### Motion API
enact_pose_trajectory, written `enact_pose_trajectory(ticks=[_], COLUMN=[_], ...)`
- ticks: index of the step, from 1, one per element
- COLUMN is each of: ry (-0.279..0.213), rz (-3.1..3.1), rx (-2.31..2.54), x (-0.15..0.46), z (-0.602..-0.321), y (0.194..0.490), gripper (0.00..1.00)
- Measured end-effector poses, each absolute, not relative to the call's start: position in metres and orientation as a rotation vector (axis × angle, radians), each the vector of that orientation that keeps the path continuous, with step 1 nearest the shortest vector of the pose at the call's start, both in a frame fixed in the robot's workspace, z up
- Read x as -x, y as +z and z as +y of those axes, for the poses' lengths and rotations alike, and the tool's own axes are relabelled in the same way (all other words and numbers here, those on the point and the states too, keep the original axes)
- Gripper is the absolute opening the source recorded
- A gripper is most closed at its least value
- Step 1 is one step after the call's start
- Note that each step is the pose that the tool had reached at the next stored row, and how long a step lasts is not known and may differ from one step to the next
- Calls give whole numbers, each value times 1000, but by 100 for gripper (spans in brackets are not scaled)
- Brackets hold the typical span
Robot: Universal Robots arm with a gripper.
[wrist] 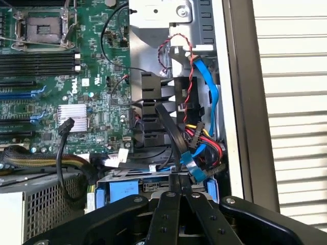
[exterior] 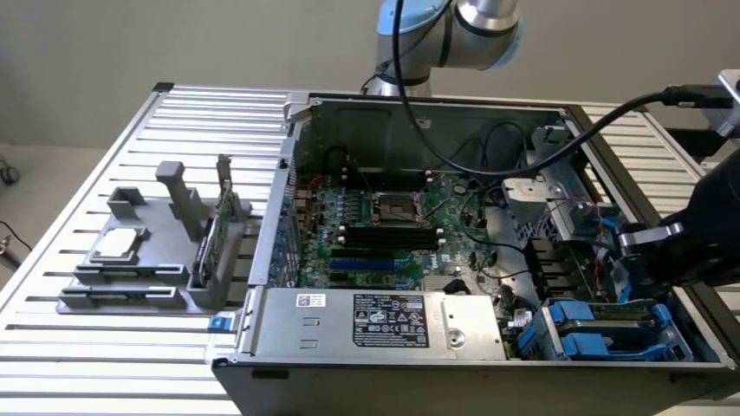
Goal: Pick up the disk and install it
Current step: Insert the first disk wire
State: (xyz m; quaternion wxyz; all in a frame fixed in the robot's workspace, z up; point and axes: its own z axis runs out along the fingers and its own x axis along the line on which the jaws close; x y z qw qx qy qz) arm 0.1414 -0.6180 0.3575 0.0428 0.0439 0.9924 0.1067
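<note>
Closest to the lens, my fingers [wrist: 179, 179] are pressed together with nothing between them, tips right over the disk [wrist: 153, 185]; contact cannot be confirmed. Disk location: low in its bay in the corner of the computer case [exterior: 347, 381] at the exterior view's lower right, just beside a bundle of red, blue and black cables [wrist: 196, 140]; judged as seating work, any push should land square between the rails [wrist: 100, 196] and stay off those cables. Little of the disk shows: a grey top edge flanked by bright blue plastic, label hidden.
</note>
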Motion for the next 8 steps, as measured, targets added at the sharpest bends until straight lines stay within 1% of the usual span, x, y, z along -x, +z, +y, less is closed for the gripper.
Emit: enact_pose_trajectory(ticks=[8], ry=[319], rz=[3027], rx=[-284], x=[-141], z=[-618], y=[358], gripper=[11])
